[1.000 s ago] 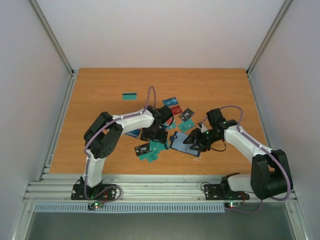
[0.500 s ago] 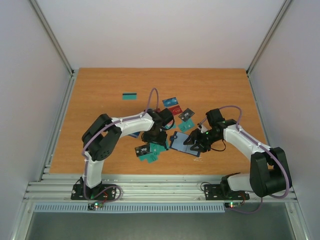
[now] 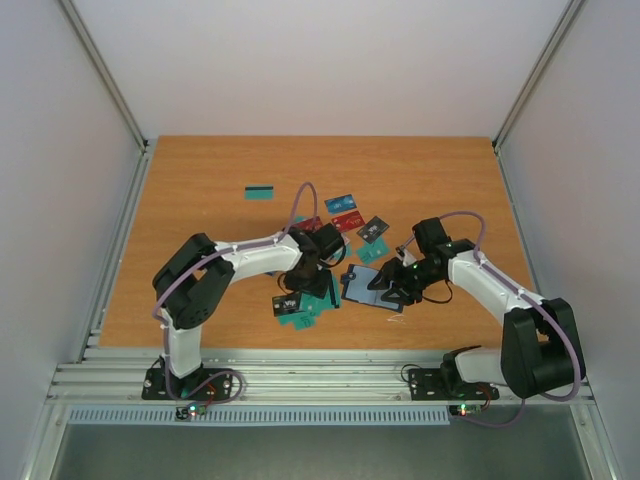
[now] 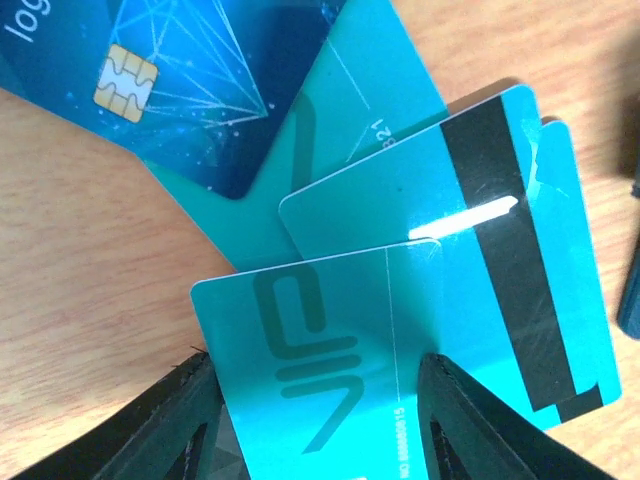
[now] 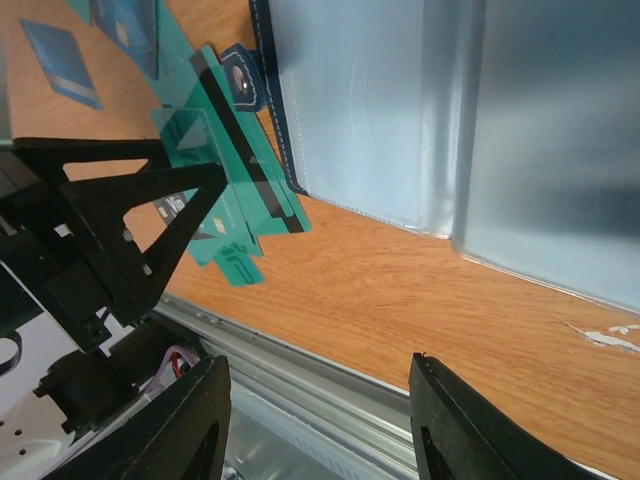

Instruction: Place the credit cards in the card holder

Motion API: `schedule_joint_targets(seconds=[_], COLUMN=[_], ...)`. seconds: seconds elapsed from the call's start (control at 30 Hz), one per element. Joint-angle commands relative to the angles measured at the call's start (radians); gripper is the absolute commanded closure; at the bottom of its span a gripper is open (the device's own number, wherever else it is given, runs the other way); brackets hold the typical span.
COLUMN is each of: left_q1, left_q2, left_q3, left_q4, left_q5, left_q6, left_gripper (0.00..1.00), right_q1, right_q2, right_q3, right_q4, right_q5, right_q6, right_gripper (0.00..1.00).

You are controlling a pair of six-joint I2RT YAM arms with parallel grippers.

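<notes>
Nearest the front edge of the table point(image 3: 200, 180), just left of centre, lay a small heap of cards point(image 3: 308, 312), teal with one dark one on top. Just beyond it the left gripper point(image 4: 318, 365) was down over more cards. Its jaws were partway apart, with one teal card point(image 4: 320, 330) lying between the fingers point(image 4: 190, 425). Each finger stood right at an edge of that card, but whether they pinched it could not be told. Past that card two striped teal cards point(image 4: 500, 250) were fanned out, and beyond them lay a chip card point(image 4: 150, 70), blue.

To the right the card holder point(image 3: 360, 285) lay opened flat on the wood. Its clear inner pockets faced up, and its navy rim and clasp tab point(image 5: 240, 82) were beside the teal cards. The right gripper point(image 5: 315, 360) hung by the holder's right end, jaws about half apart and holding nothing; mostly the metal rail at the table's front edge showed between them.

Farther back a second teal card point(image 3: 368, 252), a dark grey card point(image 3: 373, 229), a red card point(image 3: 347, 220) and a blue card point(image 3: 340, 203) lay close together. Well apart, toward the far left, was a lone teal card point(image 3: 260, 192) with a dark stripe.
</notes>
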Motion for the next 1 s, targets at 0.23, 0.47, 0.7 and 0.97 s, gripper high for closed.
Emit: schedule_joint_targets(seconds=[0.23,0.47,0.7,0.97], left_q1=[-0.012,-0.021,-0.044,-0.040], left_q2=[-0.065,-0.120,-0.148,-0.278], left_q3=[-0.113,-0.179,-0.207,-0.201], left_q4=[0.038,0.089,0.101,0.055], left_q5=[0.139,0.216,0.212,0.116], left_q6=[0.019,0.070,0.090,0.027], left_gripper=[0.49,0.49,0.51,0.48], right_q1=[0.041,0.139,0.226,0.317], right_q2=[-0.082,-0.111,-0.121,-0.021], right_q3=[-0.092,-0.129,-0.180,-0.180], right_q4=[0.114,0.165,0.275,0.405], right_q5=[-0.030,0.026,0.071,0.095], right_q6=[0.134,0.223,0.321,0.344], right_gripper=[0.48,0.48,0.48,0.48])
